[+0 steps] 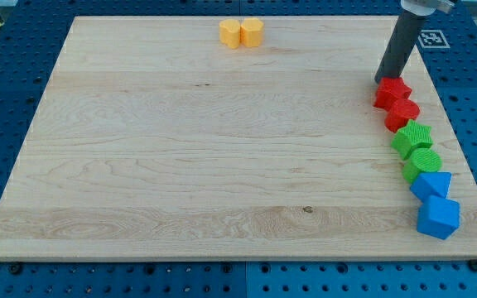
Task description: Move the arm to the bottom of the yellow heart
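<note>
Yellow heart [252, 31] at bench [180, 149] top edge, touching a second yellow block [231, 34] on its right. My tip [382, 80] far right, touching the upper red block [392, 92]. No hand fitted; rod only.

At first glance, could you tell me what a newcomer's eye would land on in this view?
Probably the curved chain of blocks along the board's right edge: two red blocks, two green blocks and two blue blocks, running from the view's top down. My tip sits just beside the topmost red one. Far off, near the top edge, two yellow blocks stand alone side by side.
</note>
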You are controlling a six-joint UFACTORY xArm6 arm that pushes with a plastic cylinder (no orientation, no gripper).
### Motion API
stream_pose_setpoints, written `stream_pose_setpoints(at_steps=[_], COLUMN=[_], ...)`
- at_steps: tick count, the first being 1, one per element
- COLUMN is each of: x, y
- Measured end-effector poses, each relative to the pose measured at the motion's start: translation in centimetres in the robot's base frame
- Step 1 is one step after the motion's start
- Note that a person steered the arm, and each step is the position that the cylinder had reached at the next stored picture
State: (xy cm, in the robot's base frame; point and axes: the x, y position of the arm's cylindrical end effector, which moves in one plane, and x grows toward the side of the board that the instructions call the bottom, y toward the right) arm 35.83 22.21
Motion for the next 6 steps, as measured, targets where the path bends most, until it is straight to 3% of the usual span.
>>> stream_pose_setpoints(at_steps=[2,5,6], x=[-0.5,-2.9,-2.6], y=[-1.6,-9.4,-15.2])
